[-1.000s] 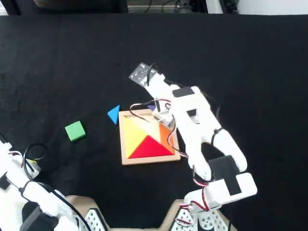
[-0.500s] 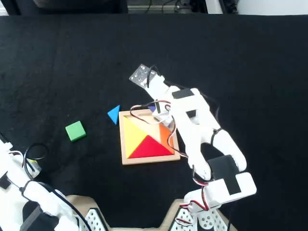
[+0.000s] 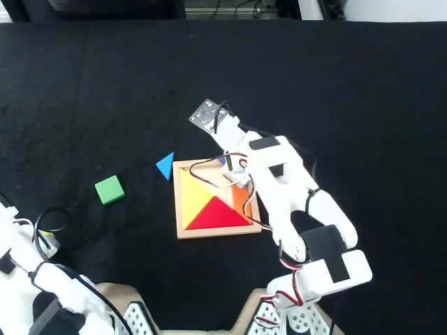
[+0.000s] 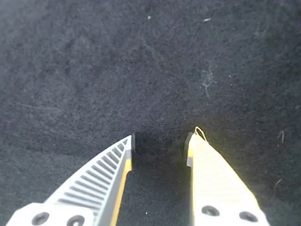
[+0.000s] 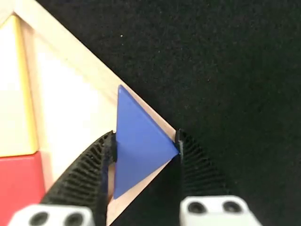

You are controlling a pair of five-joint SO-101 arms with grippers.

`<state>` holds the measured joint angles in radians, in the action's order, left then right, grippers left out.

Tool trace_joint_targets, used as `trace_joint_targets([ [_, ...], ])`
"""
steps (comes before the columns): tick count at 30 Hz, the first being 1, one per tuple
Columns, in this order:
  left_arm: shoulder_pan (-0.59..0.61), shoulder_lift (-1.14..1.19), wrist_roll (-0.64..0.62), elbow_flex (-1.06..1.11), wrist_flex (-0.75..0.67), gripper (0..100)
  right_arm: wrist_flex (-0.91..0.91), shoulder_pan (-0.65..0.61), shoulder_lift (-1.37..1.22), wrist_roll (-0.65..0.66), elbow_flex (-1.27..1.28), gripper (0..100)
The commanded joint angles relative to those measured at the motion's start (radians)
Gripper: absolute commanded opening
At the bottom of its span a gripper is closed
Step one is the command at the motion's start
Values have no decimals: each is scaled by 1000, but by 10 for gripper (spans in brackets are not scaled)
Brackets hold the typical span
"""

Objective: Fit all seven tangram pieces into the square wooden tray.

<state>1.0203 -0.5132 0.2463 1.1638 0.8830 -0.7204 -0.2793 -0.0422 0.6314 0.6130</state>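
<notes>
The square wooden tray (image 3: 183, 230) lies mid-table and holds a yellow triangle (image 3: 191, 195), a red triangle (image 3: 216, 216) and an orange piece (image 3: 241, 197). My right gripper (image 5: 145, 143) is opening around a dark blue triangle (image 5: 136, 139), which hangs over the tray's rim (image 5: 89, 70) at its far right corner. In the high view that blue triangle (image 3: 222, 160) peeks out beside the right arm. A light blue triangle (image 3: 165, 166) and a green square (image 3: 110, 190) rest on the cloth left of the tray. My left gripper (image 4: 160, 143) stands open over bare black cloth at the near left.
The right arm (image 3: 286, 202) stretches over the tray's right side and hides part of it. The left arm's base (image 3: 35, 279) sits at the near left corner. Black cloth covers the whole table, with wide free room at the back and right.
The right gripper with the dark blue triangle has come down slightly, settling over the tray's far right corner. The left arm has kept still.
</notes>
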Motion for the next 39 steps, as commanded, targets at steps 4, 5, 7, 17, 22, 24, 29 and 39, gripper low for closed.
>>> trace_joint_targets([
  [4, -18, -18, -6, 1, -8, 202, -71, -11, 147, -14, 2, 119],
  [5, -18, -18, -6, 1, -8, 202, -78, -11, 160, -14, 7, 119],
  [7, -18, -18, -6, 1, -8, 202, -80, -12, 182, -14, 27, 119],
  [17, -18, -18, -6, 1, -8, 202, -5, -35, 148, -14, 65, 120],
  [22, -18, -18, -6, 1, -8, 202, 2, -35, 124, -14, 50, 120],
  [24, -18, -18, -6, 1, -8, 202, 0, -35, 124, -14, 53, 121],
  [29, -18, -18, -6, 1, -8, 202, -5, -35, 125, -15, 54, 133],
  [39, -18, -18, -6, 1, -8, 202, 0, -37, 128, -20, 74, 224],
])
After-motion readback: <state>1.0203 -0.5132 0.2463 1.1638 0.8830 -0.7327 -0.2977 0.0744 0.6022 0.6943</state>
